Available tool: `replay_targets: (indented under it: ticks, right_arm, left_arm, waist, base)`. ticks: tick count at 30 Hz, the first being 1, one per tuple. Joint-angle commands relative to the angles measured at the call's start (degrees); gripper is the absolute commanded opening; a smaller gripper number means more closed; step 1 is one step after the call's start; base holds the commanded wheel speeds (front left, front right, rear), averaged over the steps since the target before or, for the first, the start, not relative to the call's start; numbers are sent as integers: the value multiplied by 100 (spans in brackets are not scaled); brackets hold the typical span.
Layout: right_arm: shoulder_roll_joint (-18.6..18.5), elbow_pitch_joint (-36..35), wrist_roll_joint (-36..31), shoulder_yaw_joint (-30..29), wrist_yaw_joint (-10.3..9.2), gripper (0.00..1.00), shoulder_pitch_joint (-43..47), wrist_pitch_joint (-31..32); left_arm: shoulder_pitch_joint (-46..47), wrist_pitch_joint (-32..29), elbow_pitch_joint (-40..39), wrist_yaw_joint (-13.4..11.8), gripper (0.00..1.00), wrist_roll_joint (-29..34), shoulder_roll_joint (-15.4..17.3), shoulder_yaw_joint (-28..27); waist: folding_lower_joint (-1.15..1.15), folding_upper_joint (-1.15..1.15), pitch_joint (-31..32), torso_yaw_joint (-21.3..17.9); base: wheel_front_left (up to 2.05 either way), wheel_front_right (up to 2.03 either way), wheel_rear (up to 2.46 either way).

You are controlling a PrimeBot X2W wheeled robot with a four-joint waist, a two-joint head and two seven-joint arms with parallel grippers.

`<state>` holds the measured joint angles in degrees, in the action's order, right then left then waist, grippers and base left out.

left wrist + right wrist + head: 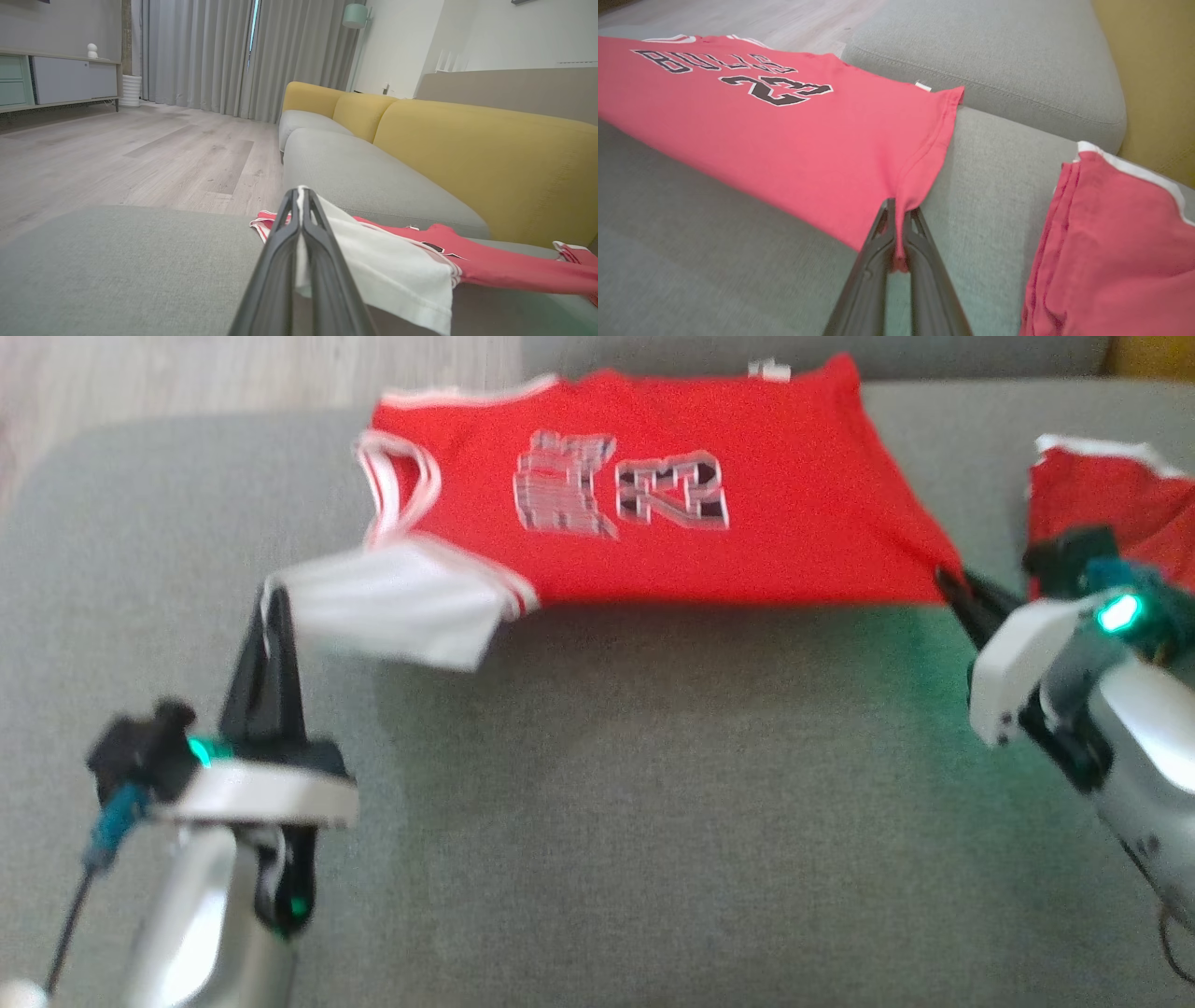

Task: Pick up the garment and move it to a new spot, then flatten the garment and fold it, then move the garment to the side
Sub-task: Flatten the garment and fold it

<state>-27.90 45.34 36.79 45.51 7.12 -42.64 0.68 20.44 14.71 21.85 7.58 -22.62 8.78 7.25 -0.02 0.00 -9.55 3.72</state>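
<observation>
We find the garment point(653, 551) spread on the seat cushion point(607, 803), strung between both grippers. One corner is pinched in the fingers of the left gripper point(275, 593), and the opposite corner in those of the right gripper point(947, 579). The rest of the cloth lies beyond both sets of fingertips. Right of the right fingers, apart from the garment, lies a second cloth point(1111, 495), perhaps folded. Beyond the left fingers the backrest point(490, 158) stands to their right and the floor point(140, 154) to their left.

Jersey point(794, 523): soft matt cloth w/ white trim; sofa seat point(653, 803): coarse grey woven fabric; floor point(140, 154): smooth matt wood.
</observation>
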Motion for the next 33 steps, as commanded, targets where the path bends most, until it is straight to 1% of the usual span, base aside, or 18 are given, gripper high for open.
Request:
replay_targets:
  ticks: [1,3,8,15,20,25,32,33]
  right_arm:
    - [-210,-167,91,61,36,0,106,31]
    - [-457,-459,329,296,36,0,414,173]
    - [-750,-873,635,550,36,0,882,357]
    - [-923,-1278,894,543,36,0,1505,417]
    - [-935,-1576,1064,255,36,0,1880,410]
    - [-884,-1690,938,-86,36,0,1975,459]
    - [-703,-1822,687,-631,36,0,1723,624]
    - [-703,-1822,687,-631,36,0,1723,624]
  left_arm:
    - [39,29,-247,-10,0,25,203,-187]
    - [-362,29,-405,-10,0,51,223,-130]
    - [-889,29,-626,-9,0,114,254,-11]
    - [-1687,-65,-1053,-76,0,186,305,144]
    - [-2150,-271,-1496,-182,0,147,301,207]
    - [-2151,-477,-1718,-269,0,89,299,208]
    - [-1499,-691,-1638,-357,0,-109,266,50]
    - [-1499,-691,-1638,-357,0,-109,266,50]
  waist:
    - [2,0,287,-38]
    - [2,0,516,-37]
    - [2,0,806,-61]
    - [2,0,1100,-114]
    - [2,0,1167,-124]
    - [2,0,1093,-142]
    - [2,0,715,-236]
    - [2,0,715,-236]
  base:
    - [0,0,0]
    - [0,0,0]
    - [0,0,0]
    - [0,0,0]
    - [0,0,0]
    - [0,0,0]
    - [0,0,0]
    - [0,0,0]
